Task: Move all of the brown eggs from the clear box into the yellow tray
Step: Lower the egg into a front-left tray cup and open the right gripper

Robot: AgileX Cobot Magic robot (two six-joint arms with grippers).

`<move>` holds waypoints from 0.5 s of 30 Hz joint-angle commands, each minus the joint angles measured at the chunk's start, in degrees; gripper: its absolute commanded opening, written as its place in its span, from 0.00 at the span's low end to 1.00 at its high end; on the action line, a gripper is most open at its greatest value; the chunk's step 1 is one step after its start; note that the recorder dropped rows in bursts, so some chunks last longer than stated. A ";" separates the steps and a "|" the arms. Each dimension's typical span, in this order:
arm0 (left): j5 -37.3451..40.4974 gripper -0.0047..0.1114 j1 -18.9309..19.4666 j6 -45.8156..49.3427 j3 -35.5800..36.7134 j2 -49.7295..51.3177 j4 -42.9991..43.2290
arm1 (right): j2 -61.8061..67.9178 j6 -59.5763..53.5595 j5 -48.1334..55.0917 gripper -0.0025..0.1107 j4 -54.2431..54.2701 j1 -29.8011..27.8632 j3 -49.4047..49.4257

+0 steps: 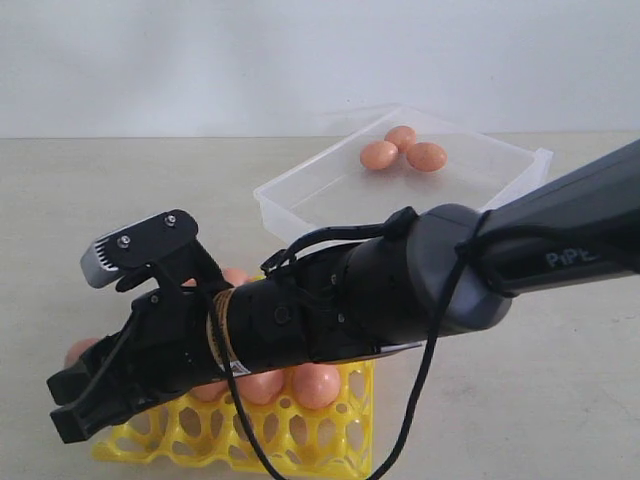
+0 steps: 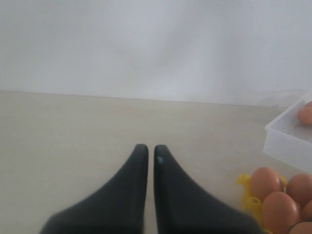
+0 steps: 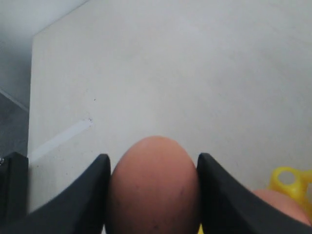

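Three brown eggs (image 1: 400,138) lie bunched and touching in the far corner of the clear box (image 1: 320,190). Yellow tray (image 1: 300,435) sits near the box, on the camera's side of it. Several tray eggs (image 1: 315,383) rest in its cups, partly hidden behind the arm; count unclear. Right gripper (image 3: 153,157) reaches across, low over the tray's left end. Its jaws stand fairly wide around a single egg (image 3: 153,190), one finger pressed to each side. Left gripper (image 2: 151,148) hangs over the table (image 2: 73,126), fingers drawn to a thin slit, nothing between.
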 commanded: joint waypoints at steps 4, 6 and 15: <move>-0.26 0.08 0.32 0.03 0.15 -0.20 -0.05 | 2.15 -0.89 -2.61 0.03 -2.69 0.22 -0.52; -0.26 0.08 0.32 0.03 0.15 -0.20 -0.05 | 2.15 -0.72 -2.61 0.03 -2.69 0.22 -0.52; -0.26 0.08 0.32 0.03 0.15 -0.20 -0.05 | 2.89 -0.66 1.16 0.03 -6.48 0.22 -0.52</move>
